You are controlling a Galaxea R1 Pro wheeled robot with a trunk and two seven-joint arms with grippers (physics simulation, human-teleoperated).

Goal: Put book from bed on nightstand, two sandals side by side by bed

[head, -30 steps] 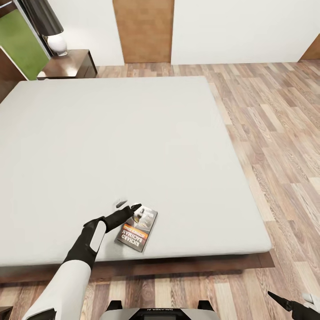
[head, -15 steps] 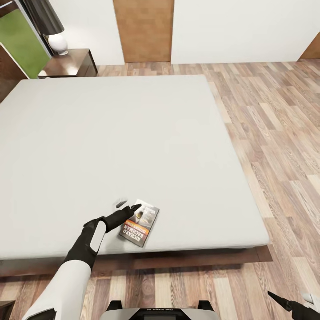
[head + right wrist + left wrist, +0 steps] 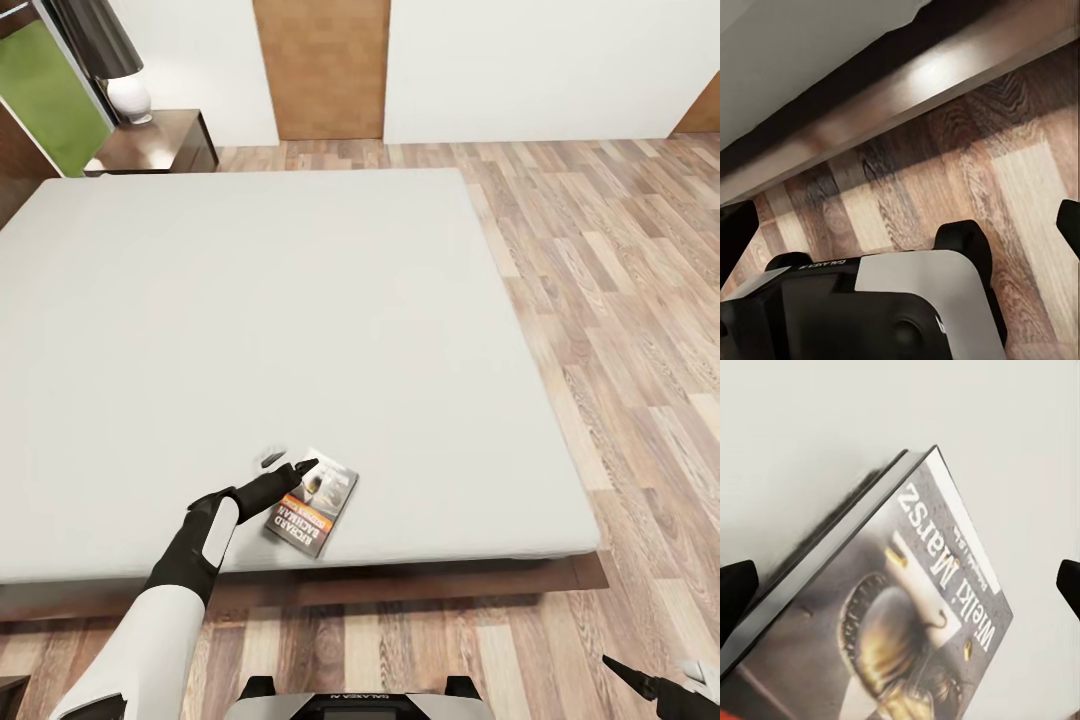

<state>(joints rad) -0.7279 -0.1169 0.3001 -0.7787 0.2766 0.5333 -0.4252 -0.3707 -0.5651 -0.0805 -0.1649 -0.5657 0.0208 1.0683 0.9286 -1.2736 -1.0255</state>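
The book [image 3: 315,502] lies flat on the pale mattress of the bed [image 3: 250,330], close to its near side edge, cover up. My left gripper [image 3: 288,462] hovers open over the book's far-left corner. In the left wrist view the book [image 3: 915,607] fills the space under the left gripper [image 3: 900,585], whose fingertips [image 3: 735,592] stand wide apart at either side without touching it. My right gripper [image 3: 650,680] hangs low over the floor at the right of the bed's foot, open and holding nothing [image 3: 900,229]. A nightstand [image 3: 160,145] stands at the far-left corner of the bed. The sandals are out of view.
A lamp [image 3: 125,90] with a dark shade stands on the nightstand. A brown door [image 3: 320,70] is set in the white far wall. Wood-plank floor [image 3: 620,300] runs along the bed's right side. The dark bed frame [image 3: 907,97] and my own base [image 3: 885,307] lie below the right gripper.
The whole view has shifted slightly, so the bed's near side edge sits a little higher in the picture. The left gripper stays open over the book. The right arm holds still.
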